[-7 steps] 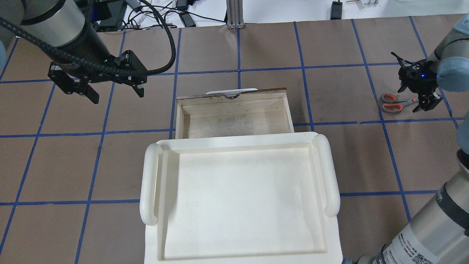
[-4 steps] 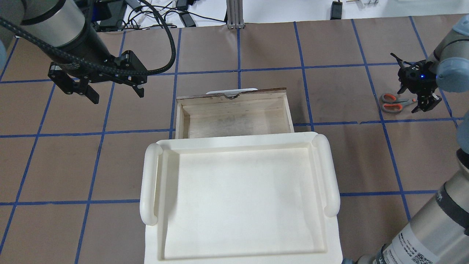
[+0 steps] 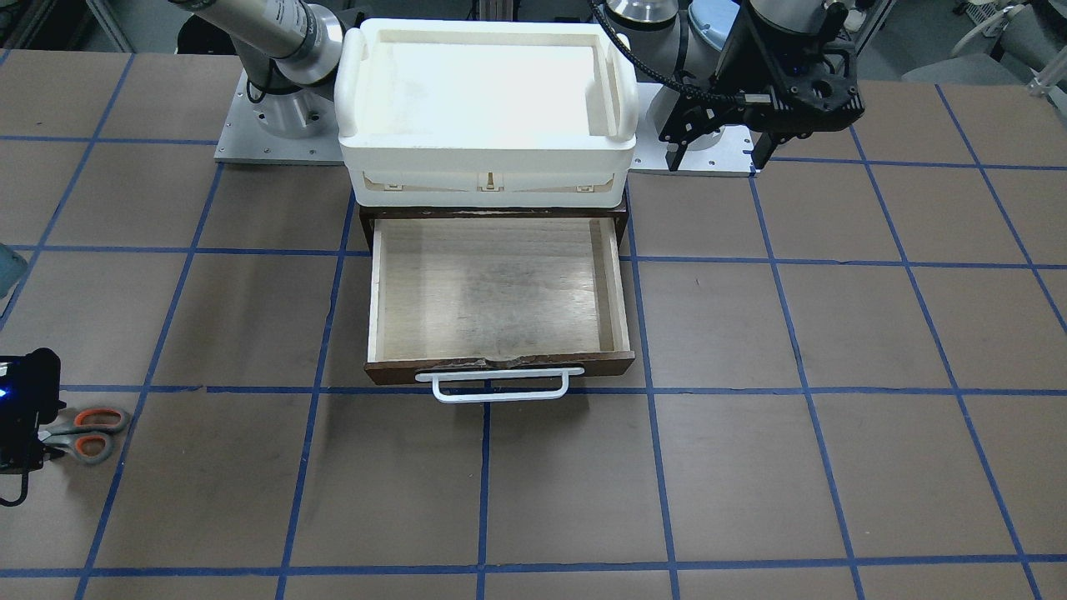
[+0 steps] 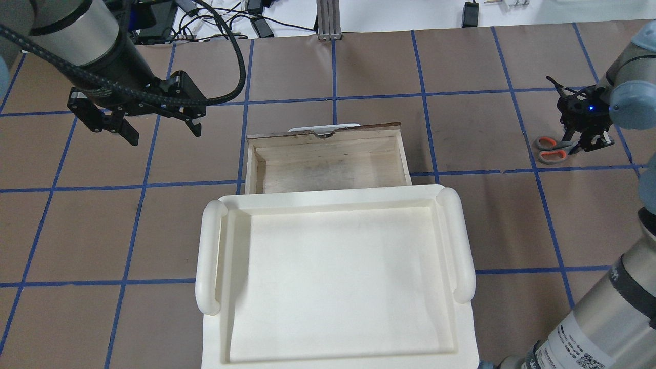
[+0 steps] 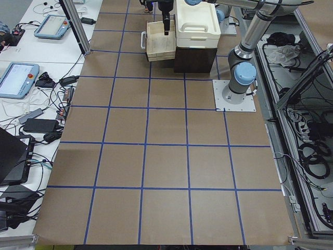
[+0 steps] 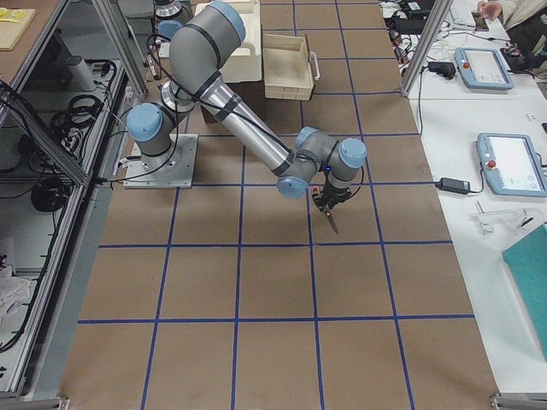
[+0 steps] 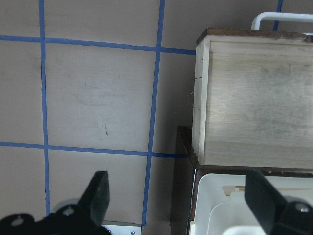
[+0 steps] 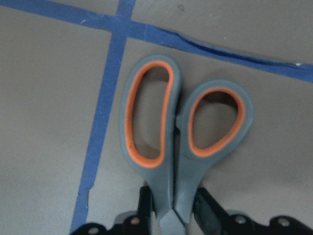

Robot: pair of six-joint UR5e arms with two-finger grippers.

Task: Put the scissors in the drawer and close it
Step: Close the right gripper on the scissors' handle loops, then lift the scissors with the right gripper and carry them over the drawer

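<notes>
A cream tray [image 4: 207,256] is sitting behind the open drawer [image 4: 328,154]. Well apart on the surface [image 4: 461,128], the right gripper [image 8: 173,215] is pinching the scissors [image 8: 171,147] below the handles, jaws narrow. The left gripper [image 4: 164,134] is hovering beside the drawer, jaws wide.

Brown-covered table [image 3: 834,333] marked with a blue tape grid [image 3: 484,483], evenly lit.
A white bench [image 5: 36,57] runs along one long side, carrying teach pendants [image 5: 15,79]; aluminium frame posts [image 5: 77,26] border it; cable bundles [image 5: 312,151] opposite.
</notes>
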